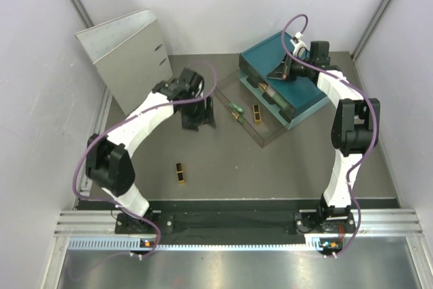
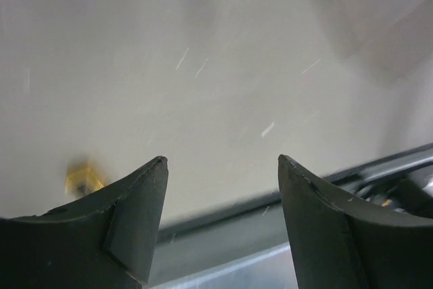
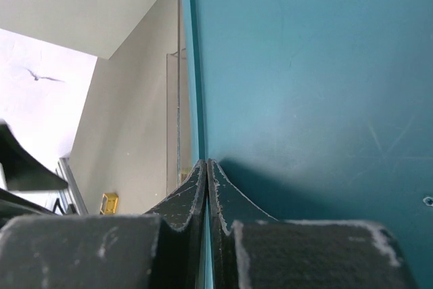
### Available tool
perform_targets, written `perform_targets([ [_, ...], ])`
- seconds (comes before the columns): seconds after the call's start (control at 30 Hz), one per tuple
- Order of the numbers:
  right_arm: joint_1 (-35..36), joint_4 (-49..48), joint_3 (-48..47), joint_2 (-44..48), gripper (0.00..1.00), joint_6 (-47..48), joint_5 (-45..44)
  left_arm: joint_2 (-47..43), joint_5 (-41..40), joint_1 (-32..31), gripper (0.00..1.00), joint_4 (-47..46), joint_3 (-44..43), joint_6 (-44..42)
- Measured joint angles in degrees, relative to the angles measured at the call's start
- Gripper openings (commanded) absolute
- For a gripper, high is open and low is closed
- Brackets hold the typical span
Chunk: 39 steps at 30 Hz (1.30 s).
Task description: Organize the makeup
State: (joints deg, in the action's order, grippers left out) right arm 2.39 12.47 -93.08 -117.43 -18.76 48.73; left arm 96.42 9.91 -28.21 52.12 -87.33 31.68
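Observation:
One gold-and-black block [image 1: 180, 172] lies on the bare table in front of my left arm; it also shows as the gold block [image 2: 82, 179] beside a finger in the left wrist view. My left gripper [image 1: 197, 116] [image 2: 222, 160] hangs open over the table, nothing between its fingers. A green tube [image 1: 237, 108] and a second gold-and-black block [image 1: 257, 112] lie in the clear plastic box [image 1: 267, 130]. My right gripper [image 1: 285, 71] [image 3: 207, 164] is shut, its tips at the edge of the teal drawer box [image 1: 301, 96] [image 3: 304, 65]. Another makeup tube lies in the teal drawer box.
A grey metal case [image 1: 128, 52] stands at the back left. White walls close in both sides. A metal rail [image 1: 237, 225] runs along the table's near edge, seen also in the left wrist view as a dark rail [image 2: 284, 194].

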Motion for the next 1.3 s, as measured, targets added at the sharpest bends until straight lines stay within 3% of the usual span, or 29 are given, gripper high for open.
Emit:
perform_targets([
  [0.2,0.0,0.0,0.0,0.0,0.00,0.0,0.0,-4.9,-3.6,-0.3,0.73,6.7,17.2,5.6],
  [0.4,0.0,0.1,-0.1,-0.1,0.00,-0.4,0.0,-6.8,-7.1,-0.3,0.79,9.6,24.2,10.8],
  [0.6,0.0,0.1,-0.1,-0.1,0.00,-0.5,0.0,-6.8,-7.9,0.5,0.76,7.9,29.5,12.4],
  [0.7,0.0,0.4,-0.4,-0.2,0.01,-0.6,0.0,-5.5,-7.6,1.0,0.70,6.7,32.5,12.6],
  [0.8,-0.1,0.5,-0.4,-0.3,0.01,-0.6,0.0,-3.4,-7.4,1.2,0.37,5.0,33.7,12.7],
  [0.87,-0.1,0.5,-0.4,-0.3,0.01,-0.6,0.0,-1.9,-7.3,1.2,0.00,3.7,33.7,12.5],
  [1.07,-0.1,0.5,-0.4,-0.4,0.01,-0.7,0.0,0.6,-7.4,1.2,0.00,3.8,29.5,10.6],
  [1.3,-0.1,0.6,-0.5,-0.5,0.01,-0.8,0.0,5.0,-7.6,0.9,0.00,4.0,10.5,5.4],
])
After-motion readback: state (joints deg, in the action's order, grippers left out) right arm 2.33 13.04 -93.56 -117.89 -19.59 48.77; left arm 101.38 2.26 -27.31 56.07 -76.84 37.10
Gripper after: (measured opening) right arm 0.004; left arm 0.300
